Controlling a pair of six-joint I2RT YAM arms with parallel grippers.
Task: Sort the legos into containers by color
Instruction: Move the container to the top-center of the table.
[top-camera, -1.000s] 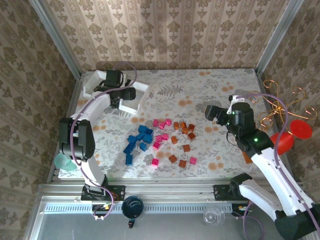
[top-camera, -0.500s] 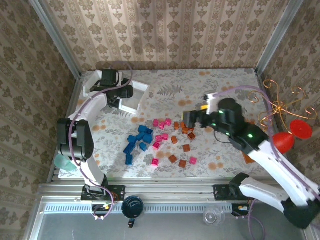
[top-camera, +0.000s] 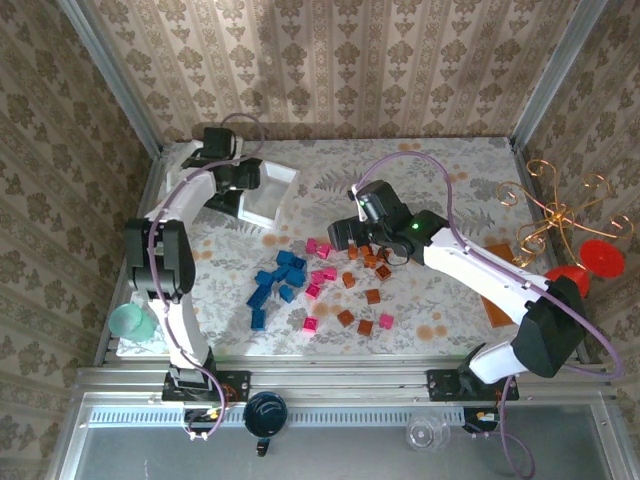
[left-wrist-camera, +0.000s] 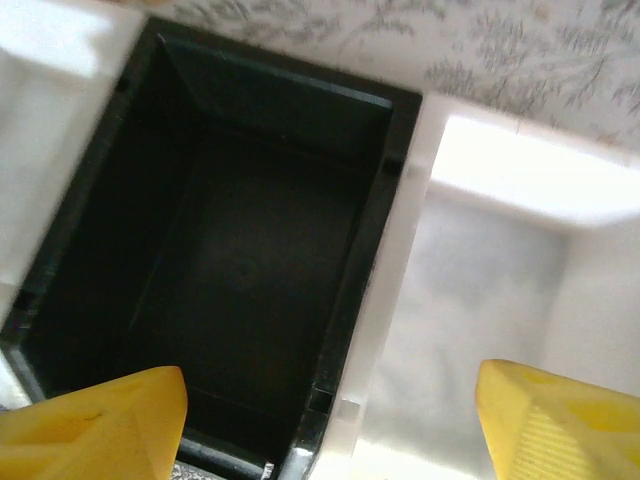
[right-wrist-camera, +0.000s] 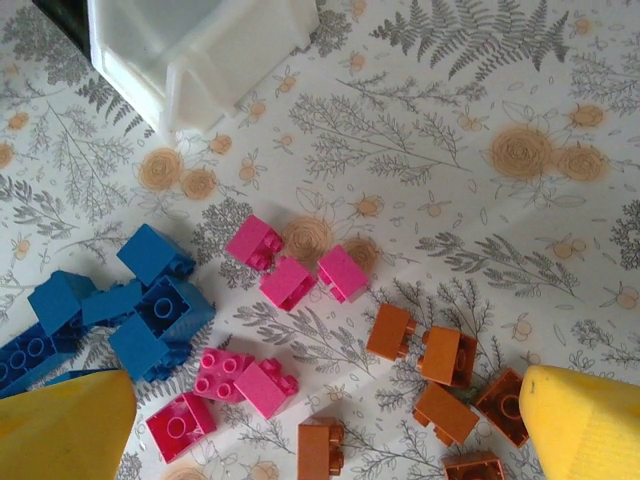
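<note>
Trays first: we see the black tray (left-wrist-camera: 250, 250) with a bare, matte dark floor. A white tray (left-wrist-camera: 500, 300) touches its right wall, glossy and also bare. The left gripper (left-wrist-camera: 330, 425) hangs over the black tray, yellow fingers (left-wrist-camera: 100, 420) spread wide, holding nothing. Well apart to the black tray's right, blue legos (right-wrist-camera: 150, 310), pink legos (right-wrist-camera: 290, 280) and orange-brown legos (right-wrist-camera: 445, 355) lie scattered on a floral cloth (right-wrist-camera: 480, 90). There the right gripper (right-wrist-camera: 325, 425) hovers wide open, empty. Damask wallpaper (top-camera: 340, 70) stands behind the black tray.
</note>
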